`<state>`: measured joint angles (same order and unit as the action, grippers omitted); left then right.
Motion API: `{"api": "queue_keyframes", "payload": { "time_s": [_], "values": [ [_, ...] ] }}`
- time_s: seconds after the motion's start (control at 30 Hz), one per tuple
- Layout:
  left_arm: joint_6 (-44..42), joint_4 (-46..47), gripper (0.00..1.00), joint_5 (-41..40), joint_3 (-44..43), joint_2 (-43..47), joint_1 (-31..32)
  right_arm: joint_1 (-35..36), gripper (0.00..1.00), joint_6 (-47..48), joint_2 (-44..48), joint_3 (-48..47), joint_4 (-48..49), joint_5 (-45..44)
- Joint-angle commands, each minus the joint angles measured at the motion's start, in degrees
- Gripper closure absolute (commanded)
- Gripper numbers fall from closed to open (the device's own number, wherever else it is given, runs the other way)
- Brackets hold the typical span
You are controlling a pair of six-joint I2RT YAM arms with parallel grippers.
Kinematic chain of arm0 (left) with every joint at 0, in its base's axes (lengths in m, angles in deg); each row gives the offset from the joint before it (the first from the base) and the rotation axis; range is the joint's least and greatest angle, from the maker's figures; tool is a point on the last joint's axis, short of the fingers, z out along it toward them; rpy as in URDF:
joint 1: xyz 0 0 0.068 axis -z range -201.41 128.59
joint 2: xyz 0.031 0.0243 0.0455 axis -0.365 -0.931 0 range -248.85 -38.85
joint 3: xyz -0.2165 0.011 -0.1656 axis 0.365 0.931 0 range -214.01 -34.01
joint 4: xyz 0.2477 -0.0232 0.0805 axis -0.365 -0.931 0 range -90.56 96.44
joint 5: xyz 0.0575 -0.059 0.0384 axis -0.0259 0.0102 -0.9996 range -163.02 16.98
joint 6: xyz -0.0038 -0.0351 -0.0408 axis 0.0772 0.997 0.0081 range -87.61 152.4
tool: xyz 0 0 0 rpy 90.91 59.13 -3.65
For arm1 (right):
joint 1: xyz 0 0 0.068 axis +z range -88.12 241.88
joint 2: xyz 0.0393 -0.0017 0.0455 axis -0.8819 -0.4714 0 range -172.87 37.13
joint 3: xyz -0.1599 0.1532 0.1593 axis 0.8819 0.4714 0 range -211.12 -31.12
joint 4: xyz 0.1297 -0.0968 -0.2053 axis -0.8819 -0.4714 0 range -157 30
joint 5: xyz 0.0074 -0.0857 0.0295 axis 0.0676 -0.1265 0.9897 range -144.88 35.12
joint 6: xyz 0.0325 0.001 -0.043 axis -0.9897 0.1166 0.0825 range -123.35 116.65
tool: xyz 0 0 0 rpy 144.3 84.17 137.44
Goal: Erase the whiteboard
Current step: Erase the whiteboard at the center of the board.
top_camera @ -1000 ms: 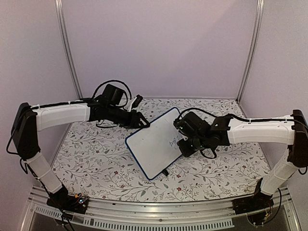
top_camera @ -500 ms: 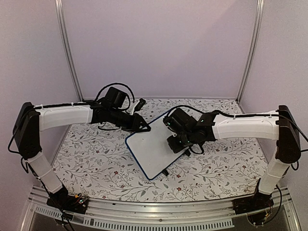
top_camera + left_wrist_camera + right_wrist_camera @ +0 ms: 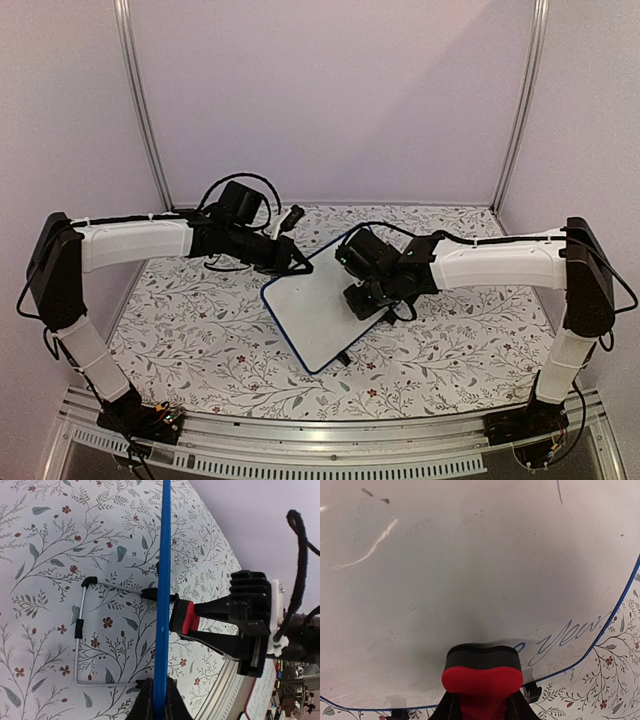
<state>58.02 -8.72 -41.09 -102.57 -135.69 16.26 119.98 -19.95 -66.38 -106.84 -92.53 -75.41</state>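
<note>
I am mid-wipe. The small white whiteboard (image 3: 310, 315) with its thin dark-blue frame sits propped at the centre of the floral-patterned table (image 3: 200, 330). My left gripper (image 3: 298, 262) is pinched narrow on the frame at the board's 11 o'clock edge, steadying it. In the left wrist view the blue edge runs straight between its fingers, with the thin wire stand (image 3: 80, 630) behind the board. My right gripper (image 3: 365, 300) is clamped on a red-and-black eraser block (image 3: 482, 672), whose dark face is pressed flat on the board.

Blue handwriting (image 3: 570, 632) remains just toward 2 o'clock of the eraser, near the frame. I judge the next stroke must sweep that way while keeping pressure and not running off the edge.

Against a second ago, the right arm has swung toward 9 o'clock across the board, covering writing that then showed from above. The left jaws have also closed onto the frame.
</note>
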Motion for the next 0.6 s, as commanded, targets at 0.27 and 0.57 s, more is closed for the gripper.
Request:
{"api": "queue_keyframes", "payload": {
  "time_s": [0.27, 0.57],
  "values": [
    [-0.08, 1.65, 0.99, 0.95, 0.75, -0.65, 0.63, -0.17, 0.76, -0.70, -1.83, 1.63, -0.30, -0.40],
    [0.11, 1.96, 0.99, 1.38, 0.83, -0.74, 0.56, -0.10, 0.76, -2.28, -0.84, 5.50, 0.05, 1.07]
  ]
}}
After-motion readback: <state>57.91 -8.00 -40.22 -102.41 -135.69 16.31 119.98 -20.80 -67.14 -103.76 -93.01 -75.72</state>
